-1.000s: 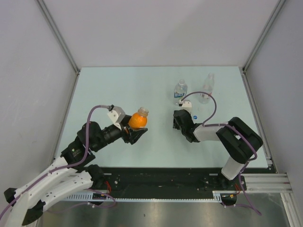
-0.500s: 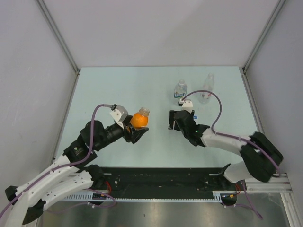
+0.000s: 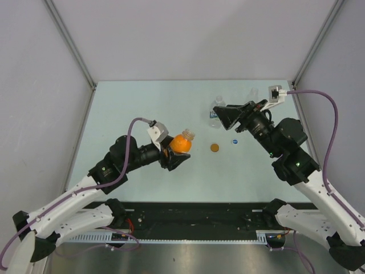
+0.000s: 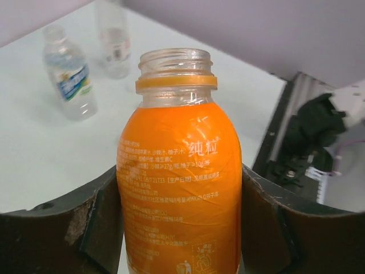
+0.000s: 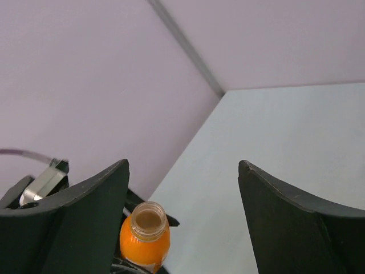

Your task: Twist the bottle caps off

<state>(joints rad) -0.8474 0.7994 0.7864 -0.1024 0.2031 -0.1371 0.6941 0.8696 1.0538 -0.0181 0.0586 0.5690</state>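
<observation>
the right gripper (image 5: 182,165) has lifted off the table (image 3: 142,108) with its jaws now wide apart and empty, leaving the orange cap (image 3: 214,147) loose beside the white cap with a blue mark (image 3: 234,141). the orange bottle (image 4: 179,171), clamped in the left gripper (image 3: 178,154), is open at the neck, so that one looks done and the blue-label bottle (image 4: 68,80) or the slim bottle (image 4: 114,40) is likely next. the tabletop is pale, smooth and mostly bare, closed in by plain grey walls (image 3: 188,34) with metal framing.
</observation>
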